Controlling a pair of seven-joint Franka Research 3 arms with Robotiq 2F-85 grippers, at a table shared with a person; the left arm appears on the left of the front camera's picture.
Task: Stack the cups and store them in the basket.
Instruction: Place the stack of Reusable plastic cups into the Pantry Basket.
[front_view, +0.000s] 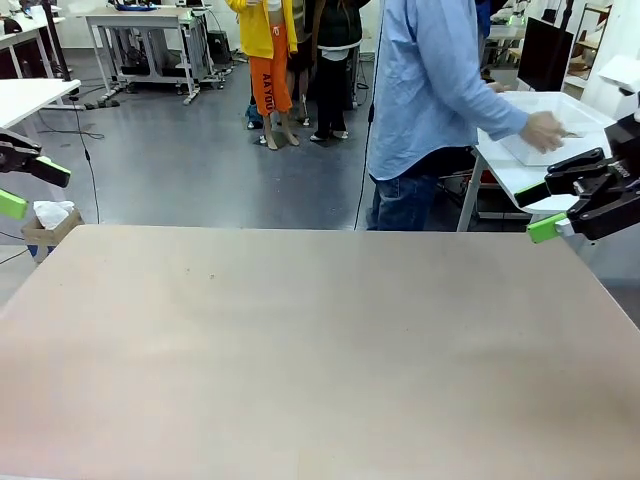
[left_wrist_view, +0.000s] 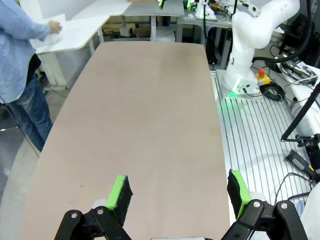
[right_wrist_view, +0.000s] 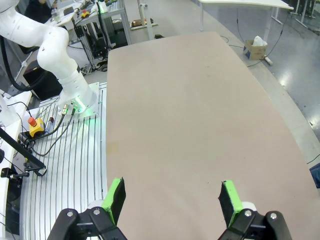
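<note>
The right gripper (right_wrist_view: 172, 200) is held with its jaws spread wide and nothing between the green pads (right_wrist_view: 115, 196); in the front view it (front_view: 545, 205) hangs at the table's right edge, above the surface. The left gripper (left_wrist_view: 180, 195) is likewise parted wide and empty, and in the front view it (front_view: 20, 185) is seen at the far left edge, clear of the tabletop.

The beige table (front_view: 320, 350) is seen as a broad, bare, matte surface with rounded corners, so open room is left across its whole width between the two grippers. The far edge is bordered by grey floor.

The white basket (front_view: 555, 125) is placed on a separate white side table (front_view: 510, 175) beyond the far right corner, well apart from both grippers. A person's hand (front_view: 545, 130) is reaching into the basket; the person in a light blue shirt (front_view: 430, 90) is standing just beside that side table. Whether cups lie in the basket cannot be told.

Orange trousers (front_view: 270, 85) in the background bear vertical lettering, too small to be read with certainty. A cardboard box with white paper (front_view: 48, 222) is set on the floor near the table's far left corner.
</note>
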